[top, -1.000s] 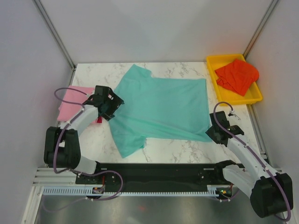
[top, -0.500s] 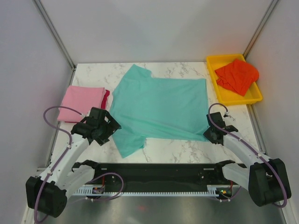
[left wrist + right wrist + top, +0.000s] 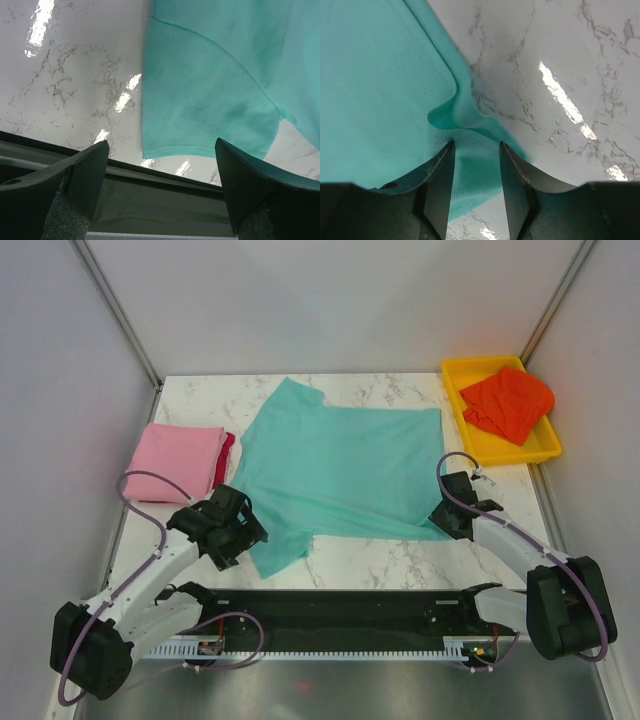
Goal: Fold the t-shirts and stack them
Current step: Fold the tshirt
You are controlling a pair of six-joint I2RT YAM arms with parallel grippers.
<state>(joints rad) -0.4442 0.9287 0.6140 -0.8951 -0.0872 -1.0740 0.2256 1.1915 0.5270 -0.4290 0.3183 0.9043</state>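
The teal-turquoise t-shirt [image 3: 340, 470] lies spread flat mid-table. My left gripper [image 3: 238, 537] is wide open and low at its near-left sleeve; in the left wrist view the sleeve hem [image 3: 210, 145] lies just beyond the open gripper [image 3: 161, 150]. My right gripper [image 3: 446, 519] is at the shirt's near-right corner; in the right wrist view it [image 3: 476, 150] is partly open, straddling the bunched corner cloth [image 3: 470, 120]. A folded pink t-shirt [image 3: 180, 453] lies at the left on a crimson one [image 3: 226, 452]. The orange-red t-shirt [image 3: 508, 402] lies crumpled in the tray.
A yellow plastic tray [image 3: 455, 375] stands at the back right. A black rail [image 3: 340, 605] runs along the table's near edge, close under the left gripper. White walls enclose the table on three sides.
My left gripper swung from beside the pink shirt to the near-left sleeve of the teal shirt. My right gripper edged in onto the shirt's near-right corner.
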